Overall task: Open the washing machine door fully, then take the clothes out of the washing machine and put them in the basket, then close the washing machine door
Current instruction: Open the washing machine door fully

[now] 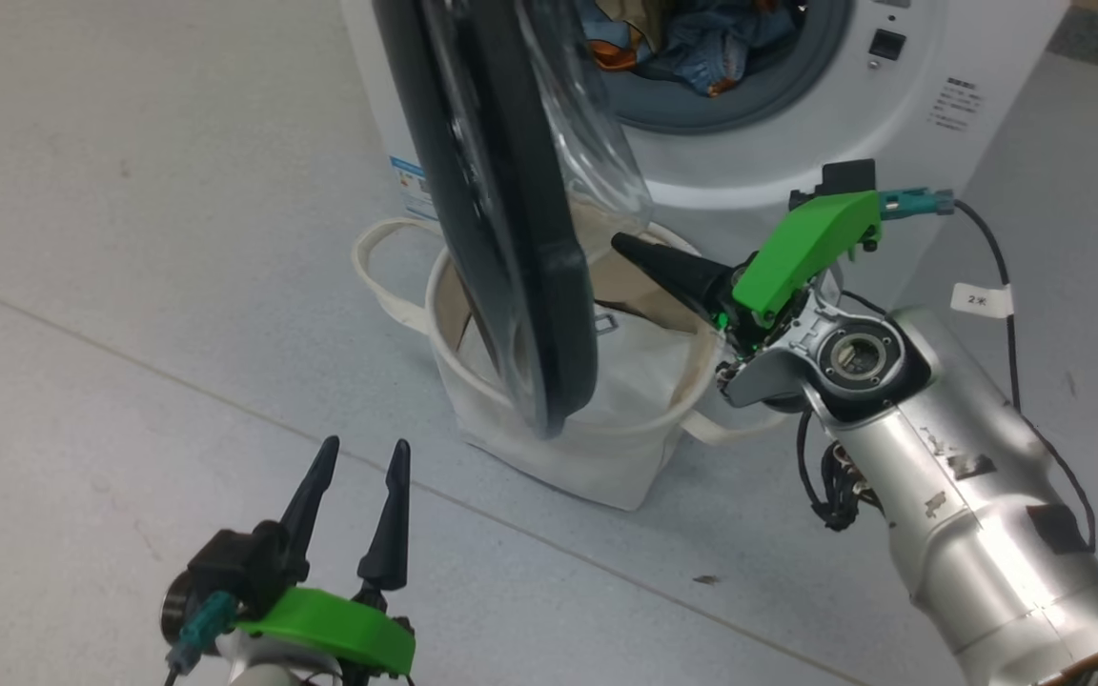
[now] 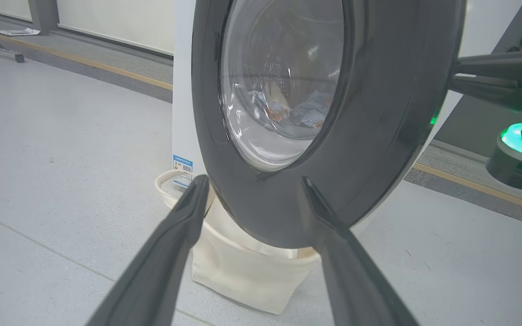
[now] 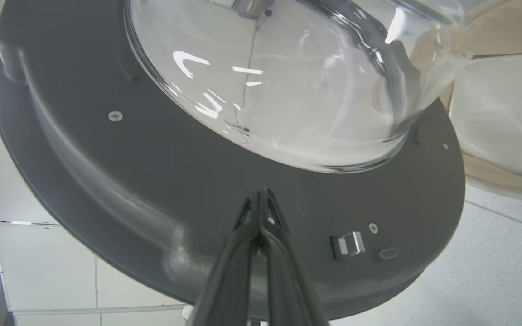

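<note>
The washing machine door (image 1: 530, 238) hangs over the basket (image 1: 559, 457), blocking its 9 o'clock half. The floor (image 1: 130, 314) at 8 o'clock lies free.

The washing machine door (image 2: 379, 136) has a shiny black plastic rim on its outer face. Its inner face is dull dark grey plastic with small metal screws (image 3: 115, 116). Its window (image 3: 279, 90) is clear, smooth glass with bright glints. The washing machine (image 1: 892, 124) is smooth and white, a bit shiny. The basket (image 2: 243, 271) is thick cream cloth. The clothes (image 1: 701, 48) are soft, crumpled cloth. The floor (image 1: 130, 191) is dull grey with tiny specks. The right arm (image 1: 968, 495) is silver metal with scuffed spots, under a bright green plastic cover (image 1: 806, 243). The left gripper (image 1: 365, 448) has dark, smooth fingers (image 2: 161, 271)
</note>
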Controlling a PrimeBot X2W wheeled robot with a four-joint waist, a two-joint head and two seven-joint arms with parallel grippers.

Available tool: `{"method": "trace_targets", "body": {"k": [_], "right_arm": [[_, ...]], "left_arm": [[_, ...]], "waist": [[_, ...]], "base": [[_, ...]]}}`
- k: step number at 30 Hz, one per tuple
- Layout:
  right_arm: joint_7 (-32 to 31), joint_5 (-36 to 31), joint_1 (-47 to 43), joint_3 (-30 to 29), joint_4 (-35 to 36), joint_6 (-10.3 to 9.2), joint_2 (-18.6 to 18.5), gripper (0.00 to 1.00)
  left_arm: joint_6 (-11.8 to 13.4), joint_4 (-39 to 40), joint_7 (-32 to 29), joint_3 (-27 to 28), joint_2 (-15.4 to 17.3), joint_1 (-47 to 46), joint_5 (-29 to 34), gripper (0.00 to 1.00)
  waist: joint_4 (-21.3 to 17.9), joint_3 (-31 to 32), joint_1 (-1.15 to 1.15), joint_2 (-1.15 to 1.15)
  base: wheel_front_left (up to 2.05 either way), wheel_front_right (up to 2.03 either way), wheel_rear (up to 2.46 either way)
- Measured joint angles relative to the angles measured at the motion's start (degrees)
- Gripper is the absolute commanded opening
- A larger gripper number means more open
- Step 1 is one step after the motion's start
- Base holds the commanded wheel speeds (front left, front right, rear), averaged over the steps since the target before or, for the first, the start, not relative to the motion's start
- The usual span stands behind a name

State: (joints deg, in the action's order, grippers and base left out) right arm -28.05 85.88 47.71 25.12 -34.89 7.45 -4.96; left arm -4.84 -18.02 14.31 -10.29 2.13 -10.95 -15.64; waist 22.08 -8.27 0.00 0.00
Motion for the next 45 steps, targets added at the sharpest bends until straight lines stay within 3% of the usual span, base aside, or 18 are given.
{"method": "trace_targets", "body": {"k": [11,20,21,22,23,27,29,32,39,42,45], "right_arm": [[2.36,4.24,-1.66,4.03,-1.26,-0.02,0.38,0.00],[7.04,9.26,-3.41,9.76,1.23,-0.02,0.88,0.00],[8.31,9.25,-3.41,9.77,1.44,-0.02,0.89,0.13],[8.82,9.33,-3.42,9.70,1.69,-0.02,0.88,0.96],[9.14,9.71,-3.50,9.42,1.72,-0.02,0.88,1.00],[11.06,8.93,-4.47,8.58,2.10,-0.02,0.65,1.00],[14.11,4.74,-5.72,9.49,3.79,-0.02,-0.58,1.00],[23.06,-5.69,-7.19,12.99,7.19,-0.02,-4.76,1.00],[40.50,-18.83,-13.13,16.58,11.31,-0.02,-11.40,1.00],[41.92,-23.81,-15.73,14.88,11.38,-0.02,-13.00,1.00],[42.33,-28.95,-19.33,9.34,13.07,-0.02,-12.84,1.00]], "left_arm": [[0.11,-0.80,0.00,-0.15,0.01,1.53,0.42,1.00],[0.09,-0.87,0.00,1.31,0.29,2.96,0.92,1.00],[0.09,-0.81,0.00,1.68,0.33,2.96,0.92,1.00],[0.09,-0.76,0.00,1.98,0.37,2.94,0.92,1.00],[0.07,-0.69,-0.01,2.21,0.43,2.94,0.92,1.00],[-0.29,-0.51,0.00,3.16,0.80,2.94,0.91,1.00],[-0.33,-0.54,-0.01,3.65,1.97,2.95,0.77,1.00],[-0.81,-0.57,0.00,4.67,4.94,2.93,0.76,1.00],[-1.24,-0.02,-0.10,7.71,10.79,2.82,0.12,1.00],[-1.31,1.14,-0.20,9.16,12.46,2.68,-1.40,1.00],[-1.62,2.20,-0.68,10.48,13.77,2.64,-2.96,1.00]], "waist": [[3.46,2.98,0.00,0.00],[3.09,4.63,0.00,0.00],[2.84,4.60,0.00,0.00],[2.58,4.60,0.00,0.00],[2.28,4.64,0.00,0.00],[1.17,4.98,0.00,0.00],[0.21,5.33,0.00,0.00],[-1.68,5.74,0.00,0.00],[-7.71,6.74,0.00,0.00],[-10.58,6.93,0.00,0.00],[-13.40,6.97,0.00,0.00]], "base": [[0.00,0.00,0.00],[0.00,0.00,0.00],[0.00,0.00,0.00],[0.00,0.00,0.00],[0.00,0.00,0.00],[0.00,0.00,0.00],[0.00,0.00,0.00],[0.00,0.00,0.00],[0.00,0.00,0.00],[0.00,0.00,0.00],[0.00,0.00,0.00]]}}
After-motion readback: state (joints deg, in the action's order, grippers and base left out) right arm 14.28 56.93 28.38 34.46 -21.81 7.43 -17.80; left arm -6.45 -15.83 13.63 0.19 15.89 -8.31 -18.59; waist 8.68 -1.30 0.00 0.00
